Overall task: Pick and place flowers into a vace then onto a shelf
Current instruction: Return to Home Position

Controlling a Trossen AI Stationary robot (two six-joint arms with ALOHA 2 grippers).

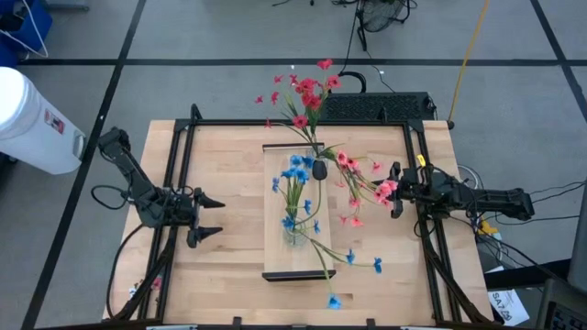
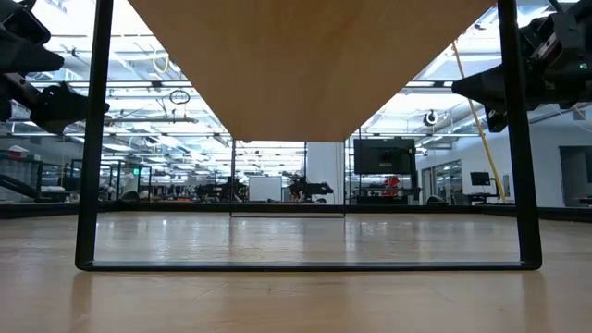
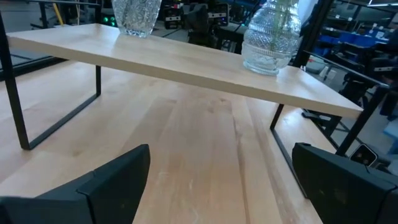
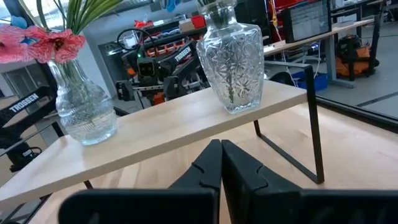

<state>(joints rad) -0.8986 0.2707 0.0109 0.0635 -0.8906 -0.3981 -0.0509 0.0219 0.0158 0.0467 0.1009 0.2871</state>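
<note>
High view: vases (image 1: 295, 234) on shelf (image 1: 275, 252), homing step I reckon; left pincer (image 1: 213, 217) released, right pincer (image 1: 393, 190) clenched, empty; nxt retract clear of flowers (image 1: 351, 165).

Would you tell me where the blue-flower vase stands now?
In the high view, the blue-flower vase stands on the shelf mid-table, toward its lower end; the red-flower vase is at the upper end.

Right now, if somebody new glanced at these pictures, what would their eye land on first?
Probably the raised shelf in the middle of the table, where red-pink flowers fan from one vase and blue flowers from the other vase. The left claw sits open and the right claw shut, one at each side, clear of the shelf.
</note>
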